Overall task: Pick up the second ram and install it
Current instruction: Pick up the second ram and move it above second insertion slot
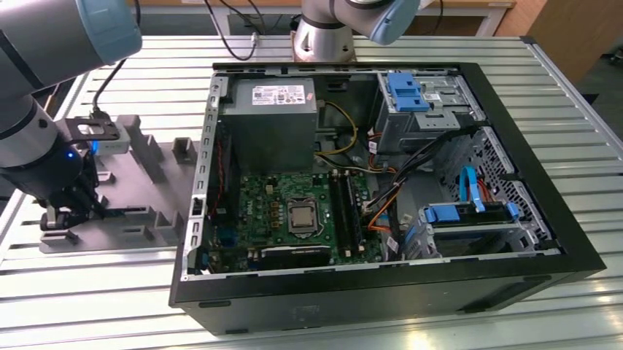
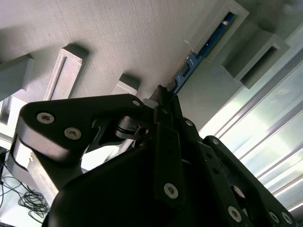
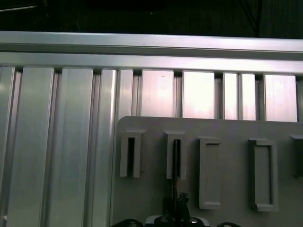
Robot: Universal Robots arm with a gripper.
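Note:
The second ram (image 2: 201,53) is a thin blue-green board standing on edge in the slotted blocks of a grey fixture (image 2: 118,28). In the first wrist view it shows as a dark sliver (image 3: 176,158) in one slot. My gripper (image 2: 163,92) sits at the near end of the stick, its black fingers closed together on the board's edge. In the exterior view the gripper (image 1: 64,216) hangs low over the fixture (image 1: 146,157), to the left of the open computer case. The stick rests in the fixture's slots.
The open black computer case (image 1: 545,240) lies on the slatted metal table (image 1: 87,292). Inside it are the green motherboard (image 1: 262,208) with long black memory slots (image 1: 343,211), a grey power supply (image 1: 273,109) and blue drive brackets (image 1: 467,211). Cables cross the case's middle.

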